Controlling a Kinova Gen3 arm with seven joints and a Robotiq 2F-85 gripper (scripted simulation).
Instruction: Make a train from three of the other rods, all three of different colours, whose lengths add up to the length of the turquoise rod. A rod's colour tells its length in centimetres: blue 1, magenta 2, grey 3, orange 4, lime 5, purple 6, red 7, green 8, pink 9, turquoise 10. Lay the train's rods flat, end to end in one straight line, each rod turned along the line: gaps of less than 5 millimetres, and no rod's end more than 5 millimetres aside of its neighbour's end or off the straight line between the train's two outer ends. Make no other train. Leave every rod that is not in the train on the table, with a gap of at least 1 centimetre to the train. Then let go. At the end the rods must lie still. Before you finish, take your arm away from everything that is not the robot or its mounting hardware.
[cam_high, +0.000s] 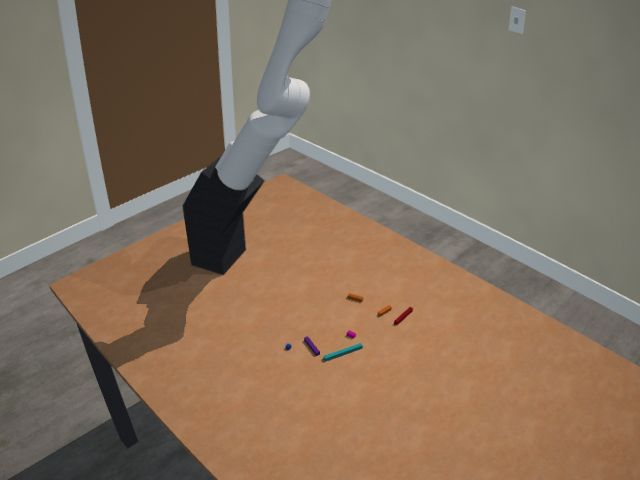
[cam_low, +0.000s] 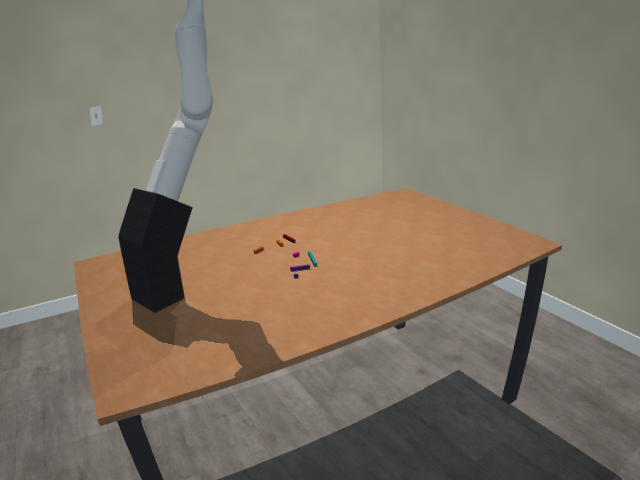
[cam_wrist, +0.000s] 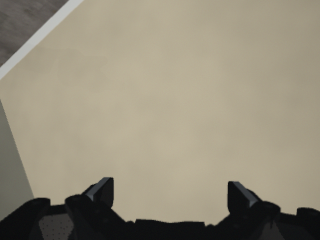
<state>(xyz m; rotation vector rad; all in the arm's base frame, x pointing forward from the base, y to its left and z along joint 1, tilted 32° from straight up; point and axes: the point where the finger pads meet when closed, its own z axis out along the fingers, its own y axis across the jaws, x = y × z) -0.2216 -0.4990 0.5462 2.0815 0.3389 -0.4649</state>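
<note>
My gripper (cam_wrist: 169, 191) is open and empty; it is outside the top and exterior views, and the wrist view shows wall behind it. The turquoise rod (cam_high: 343, 352) (cam_low: 312, 258) lies flat on the table. The purple rod (cam_high: 311, 345) (cam_low: 299, 268) lies near its end, at an angle to it. The blue rod (cam_high: 288, 346) (cam_low: 295, 275) lies beside the purple one. The magenta rod (cam_high: 351, 334) (cam_low: 295, 254) lies near the turquoise one. One orange rod (cam_high: 384, 310) (cam_low: 279, 242) lies near the red rod (cam_high: 403, 315) (cam_low: 288, 238); another orange rod (cam_high: 355, 297) (cam_low: 258, 250) lies apart. No rods lie end to end.
The table (cam_high: 465, 392) (cam_low: 413, 258) bears all the rods, well inside its edges. The arm's black base (cam_high: 214, 232) (cam_low: 152, 253) stands at one end of the table. The arm reaches up from it, out of the top of the top and exterior views, and casts a shadow on the table.
</note>
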